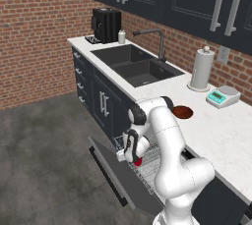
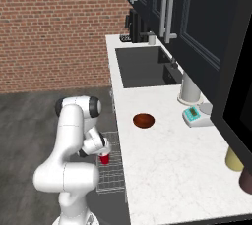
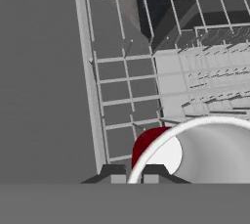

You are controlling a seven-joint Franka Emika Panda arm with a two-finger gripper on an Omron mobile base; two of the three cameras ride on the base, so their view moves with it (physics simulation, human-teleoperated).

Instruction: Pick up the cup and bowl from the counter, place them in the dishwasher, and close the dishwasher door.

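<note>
Cup (image 3: 205,142) and gripper (image 3: 131,175) are seen closest in the hand view: the white rim of the cup is pinched between the two dark fingertips, one on each side of it, so the fingers are closed on the cup wall. A patch of its red outside (image 3: 146,142) is seen below the rim, and the white inside is turned toward the camera. Beneath it the silver wire rack (image 3: 127,91) of the dishwasher is spread out, with the flat grey dishwasher door (image 3: 44,71) alongside.

From the left base view, the gripper (image 1: 134,159) is held low over the rack (image 1: 147,162), with the red cup (image 1: 139,160) showing at its tip above the wires. The door (image 1: 120,172) is dropped open toward the floor. From the right base view, the cup (image 2: 104,159) is likewise seen at the hand over the rack (image 2: 110,170).

Farther back, the bowl (image 1: 182,112) is left on the white counter (image 1: 221,130), well apart from the gripper. Beyond it a teal-and-white scale (image 1: 222,96) and a paper-towel roll (image 1: 202,69) are set near the brick wall. Farther still, a dark double sink (image 1: 135,64) with a faucet (image 1: 156,40) is let into the counter, and a black coffee machine (image 1: 106,24) is placed at the far end.
</note>
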